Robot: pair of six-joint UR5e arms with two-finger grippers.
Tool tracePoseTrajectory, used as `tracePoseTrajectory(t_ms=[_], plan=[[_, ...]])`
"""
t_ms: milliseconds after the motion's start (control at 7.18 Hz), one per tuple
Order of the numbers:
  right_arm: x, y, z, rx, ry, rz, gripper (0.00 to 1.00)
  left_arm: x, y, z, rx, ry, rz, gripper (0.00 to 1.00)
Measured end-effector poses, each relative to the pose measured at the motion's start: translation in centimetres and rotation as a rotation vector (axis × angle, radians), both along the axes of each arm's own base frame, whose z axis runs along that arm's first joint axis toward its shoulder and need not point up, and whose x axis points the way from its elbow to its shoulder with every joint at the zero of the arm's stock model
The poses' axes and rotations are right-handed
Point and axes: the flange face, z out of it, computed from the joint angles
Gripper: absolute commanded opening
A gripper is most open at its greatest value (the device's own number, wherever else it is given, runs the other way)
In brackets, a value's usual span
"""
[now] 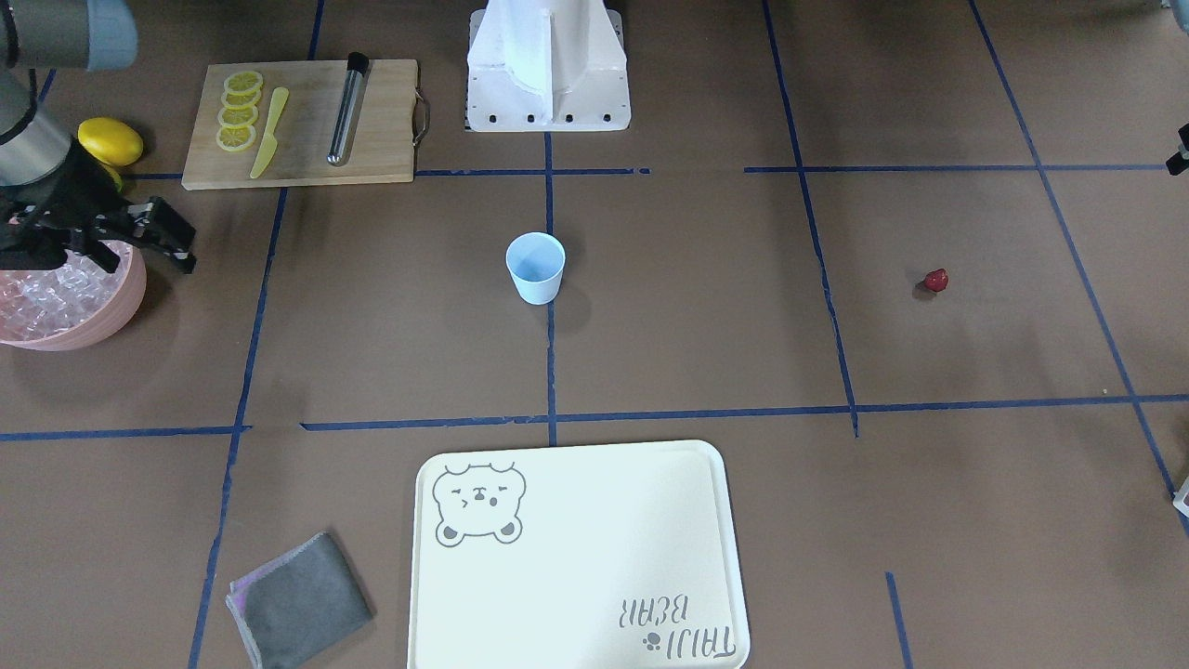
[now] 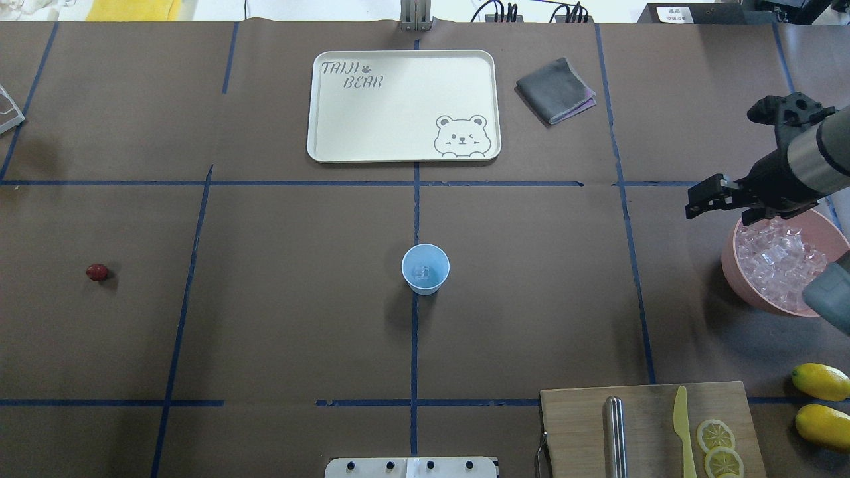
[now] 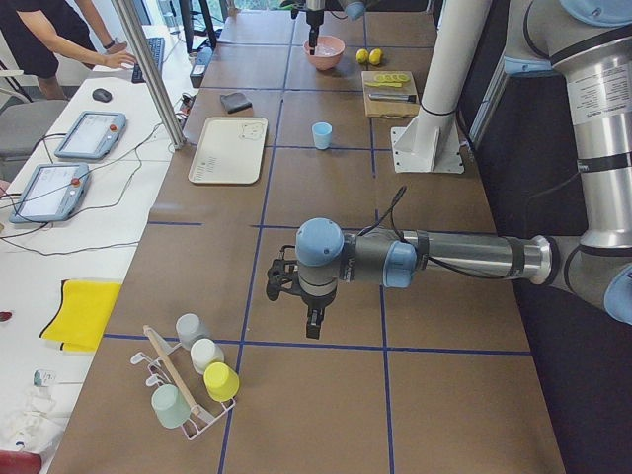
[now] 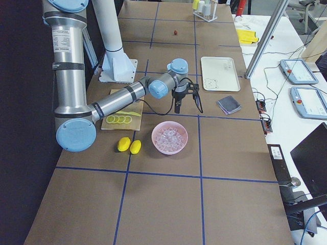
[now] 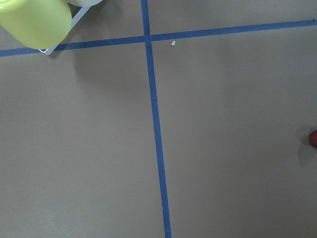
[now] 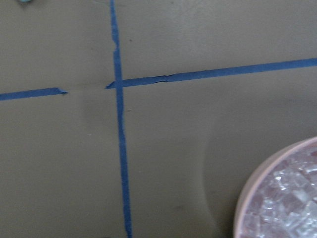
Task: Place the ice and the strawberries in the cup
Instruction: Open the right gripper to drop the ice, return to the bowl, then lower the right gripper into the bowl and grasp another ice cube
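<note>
The pale blue cup (image 2: 425, 269) stands upright at the table's middle, and it also shows in the front view (image 1: 536, 269). One clear ice cube (image 2: 420, 271) lies inside it. More ice (image 2: 773, 255) fills the pink bowl (image 2: 737, 279) at the right. My right gripper (image 2: 694, 202) hovers open and empty over the bowl's edge on the cup side, and it also shows in the front view (image 1: 181, 242). The strawberry (image 2: 97, 271) lies alone far left. My left gripper (image 3: 306, 316) hangs above bare table; I cannot tell whether it is open.
A cream tray (image 2: 319, 133) and a grey cloth (image 2: 554, 89) lie at the far side. A wooden board (image 2: 578, 425) holds lemon slices, a yellow knife and a metal tube. Two lemons (image 2: 820, 382) sit by it. A cup rack (image 3: 188, 385) stands near the left gripper.
</note>
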Motion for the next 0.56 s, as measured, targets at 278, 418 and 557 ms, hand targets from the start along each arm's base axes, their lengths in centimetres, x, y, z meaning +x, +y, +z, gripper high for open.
tracePoseTrajectory(t_ms=[278,418,557], plan=[[3.8,0.4,3.8,-0.029,0.039,0.026,0.91,0.2,0.0,0.1,-0.007,0.001,0.001,1.0],[4.7,0.7,5.0,-0.036,0.066,0.042,0.91,0.2,0.0,0.1,-0.009,0.001,0.002,1.0],[5.1,0.8,6.2,-0.047,0.092,0.051,0.91,0.3,0.0,0.1,-0.01,0.001,0.003,1.0]])
